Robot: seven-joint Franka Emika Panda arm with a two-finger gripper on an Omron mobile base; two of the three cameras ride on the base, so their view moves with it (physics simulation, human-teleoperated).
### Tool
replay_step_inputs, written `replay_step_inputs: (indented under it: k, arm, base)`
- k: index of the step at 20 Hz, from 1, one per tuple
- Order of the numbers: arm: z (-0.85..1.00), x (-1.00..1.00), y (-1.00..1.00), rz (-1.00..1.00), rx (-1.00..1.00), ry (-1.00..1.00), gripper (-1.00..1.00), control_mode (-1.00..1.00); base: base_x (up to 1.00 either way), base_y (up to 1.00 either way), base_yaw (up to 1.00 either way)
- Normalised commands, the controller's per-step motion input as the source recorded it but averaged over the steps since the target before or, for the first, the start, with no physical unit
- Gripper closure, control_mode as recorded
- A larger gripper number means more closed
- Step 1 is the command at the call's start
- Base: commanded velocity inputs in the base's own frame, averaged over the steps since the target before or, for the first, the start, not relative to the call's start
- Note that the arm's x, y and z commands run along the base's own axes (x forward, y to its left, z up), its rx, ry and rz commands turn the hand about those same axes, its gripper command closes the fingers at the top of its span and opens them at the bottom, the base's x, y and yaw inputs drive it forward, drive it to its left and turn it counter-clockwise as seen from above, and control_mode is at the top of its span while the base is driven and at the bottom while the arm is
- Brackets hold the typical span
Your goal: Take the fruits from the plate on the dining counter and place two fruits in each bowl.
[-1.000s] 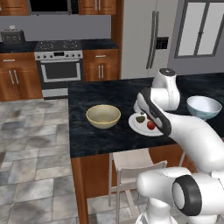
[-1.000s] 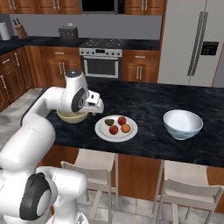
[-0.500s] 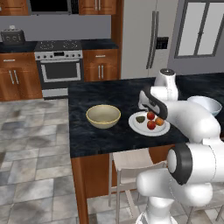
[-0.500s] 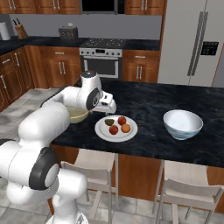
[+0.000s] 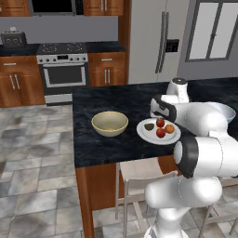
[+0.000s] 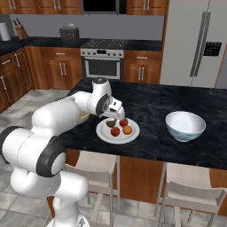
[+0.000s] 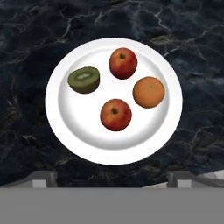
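On the black speckled dining counter (image 7: pixel 192 39) lies the white plate (image 7: pixel 70 131) (image 5: pixel 148 134) (image 6: pixel 106 135). It holds two red fruits (image 7: pixel 123 62) (image 7: pixel 116 114), an orange one (image 7: pixel 148 92) and a dark green one (image 7: pixel 84 79). In the base views these are the red fruits (image 5: pixel 160 122) (image 6: pixel 123 122), the orange fruit (image 5: pixel 169 128) (image 6: pixel 127 130) and the green fruit (image 5: pixel 149 126) (image 6: pixel 110 123). My gripper (image 7: pixel 111 178) (image 5: pixel 157 110) (image 6: pixel 115 111) hangs open above the plate's back edge, with nothing between its fingers. The tan-yellow bowl (image 5: pixel 109 123) stands left of the plate, the white bowl (image 6: pixel 185 125) to its right.
Two stools (image 6: pixel 95 170) (image 6: pixel 186 195) stand under the counter's near edge. A steel oven (image 5: pixel 62 76) and wooden cabinets line the far wall, beside a tall fridge (image 6: pixel 195 44). My arm (image 5: pixel 204 116) crosses in front of the white bowl in the left base view.
The hand has swung from near the tan bowl toward the plate and now hangs over it. Fruits, plate and bowls have not moved.
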Motion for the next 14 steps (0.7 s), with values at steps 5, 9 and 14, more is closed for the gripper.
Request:
replay_step_inputs:
  k: [5,9,14]
  arm:
    - [-0.38,0.02,-0.08,0.0,0.01,0.0,-1.0,-1.0]
    - [-0.31,0.11,0.06,0.0,0.0,0.03,-1.0,-1.0]
    - [-0.23,0.25,0.0,-0.01,0.0,0.05,-1.0,-1.0]
  base:
    - [0.0,0.0,0.0]
    - [0.0,0.0,0.0]
    - [0.0,0.0,0.0]
